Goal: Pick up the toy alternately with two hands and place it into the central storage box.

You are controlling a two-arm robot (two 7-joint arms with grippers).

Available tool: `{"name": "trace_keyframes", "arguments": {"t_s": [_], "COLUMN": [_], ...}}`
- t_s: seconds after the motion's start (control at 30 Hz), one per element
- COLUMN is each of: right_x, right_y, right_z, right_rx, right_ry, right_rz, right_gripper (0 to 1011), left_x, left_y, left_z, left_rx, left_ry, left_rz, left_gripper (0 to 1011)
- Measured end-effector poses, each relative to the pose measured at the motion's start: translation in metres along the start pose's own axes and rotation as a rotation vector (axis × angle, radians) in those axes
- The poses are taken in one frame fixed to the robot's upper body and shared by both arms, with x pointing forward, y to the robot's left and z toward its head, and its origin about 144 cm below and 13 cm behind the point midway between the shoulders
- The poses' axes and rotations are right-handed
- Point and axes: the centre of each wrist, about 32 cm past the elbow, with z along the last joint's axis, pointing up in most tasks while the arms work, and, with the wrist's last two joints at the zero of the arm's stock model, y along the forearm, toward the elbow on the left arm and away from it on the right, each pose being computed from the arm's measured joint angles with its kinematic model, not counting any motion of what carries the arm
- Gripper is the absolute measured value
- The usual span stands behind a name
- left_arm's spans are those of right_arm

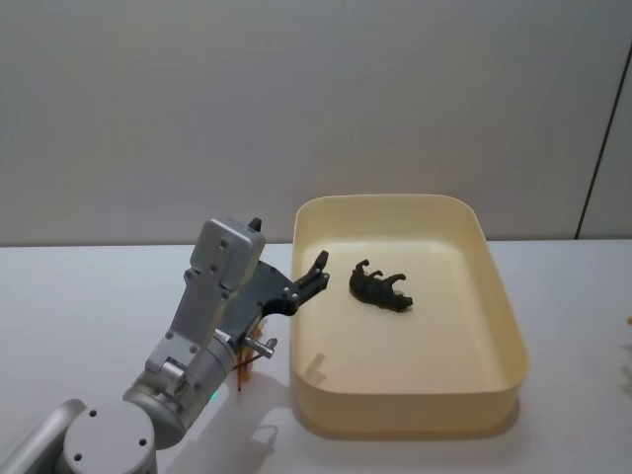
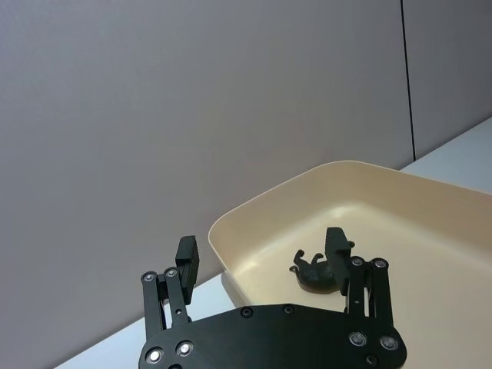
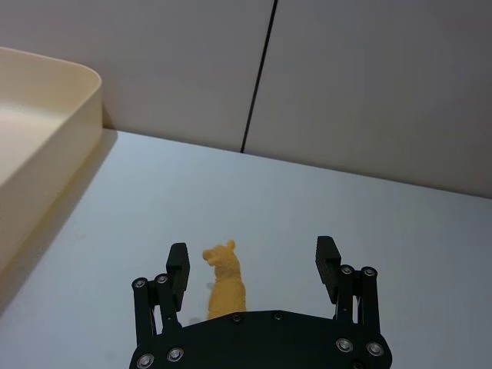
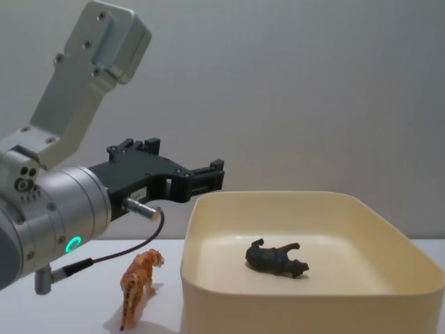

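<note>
The white table (image 1: 99, 296) carries the cream storage box (image 1: 405, 413); my left gripper (image 1: 318, 275) hangs over the box's left rim, fingers spread wide and holding nothing; my right gripper (image 3: 254, 257) is low over the table to the right of the box, also wide open. A dark animal toy (image 1: 380, 286) lies on its side on the box floor; an orange tiger toy (image 4: 139, 285) stands on the table just left of the box; a yellow animal toy (image 3: 224, 288) stands between my right fingers, ungripped.

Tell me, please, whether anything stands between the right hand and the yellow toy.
Nothing visible does: the right hand is open, with the yellow toy standing upright in line with the gap between its fingers.
</note>
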Motion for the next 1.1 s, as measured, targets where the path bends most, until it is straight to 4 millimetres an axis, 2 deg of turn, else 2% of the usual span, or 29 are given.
{"name": "trace_keyframes", "arguments": {"t_s": [0.5,0.97,1.1], "right_x": [0.008,0.001,-0.001], "right_y": [-0.004,0.008,0.01], "right_z": [-0.017,-0.031,-0.032], "right_rx": [-0.067,-0.123,-0.129], "right_ry": [-0.012,0.005,0.006], "right_rz": [0.001,0.044,0.049], "right_gripper": [1001,1001,941], "left_x": [0.0,0.0,0.0], "left_y": [0.0,0.0,0.0], "left_z": [0.0,0.0,0.0], "left_rx": [0.0,0.0,0.0], "left_ry": [0.0,0.0,0.0], "left_rz": [0.0,0.0,0.0], "left_gripper": [1001,1001,1001]}}
